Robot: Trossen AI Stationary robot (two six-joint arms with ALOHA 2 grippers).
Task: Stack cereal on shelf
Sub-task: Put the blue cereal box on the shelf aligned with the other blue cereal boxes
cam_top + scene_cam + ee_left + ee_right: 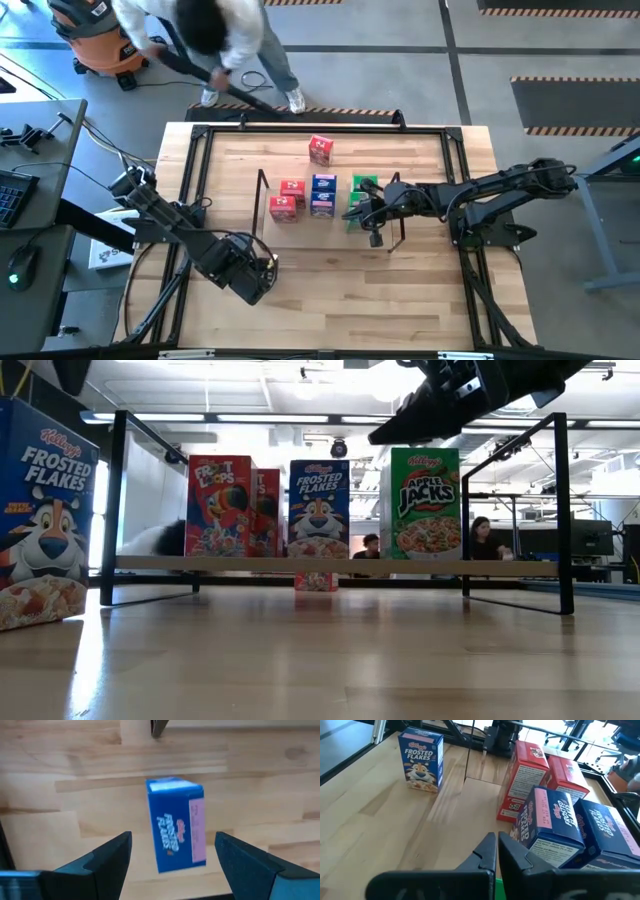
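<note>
Standing upright on the bare wood of the table point(330, 290), a blue Frosted Flakes box point(176, 824) is seen in the left wrist view between the spread fingers point(107, 857) of the left gripper point(258, 272); the jaws are released, with a gap on each side of the box, and no contact can be made out; in the high view this gripper is placed near the front left of the table, in front of the shelf point(262, 190), and the box itself is hidden there under the arm; the same box is seen large at the left edge of the low view point(40, 510) and farther off in the right wrist view point(421, 760).

On the shelf board, boxes are lined up in a row: two red Froot Loops boxes point(220, 505) at the left, blue Frosted Flakes boxes point(319, 508) in the middle, and two green Apple Jacks boxes point(425, 502) at the right; one more red box point(320, 149) is set apart on the table behind the shelf, near the far edge.

Over the right end of the shelf, beside the green boxes, the right gripper point(372, 225) is held; its fingers point(487, 852) are clenched together with nothing between them.

Beyond the far edge of the table, a person point(215, 40) is seen bent over.
</note>
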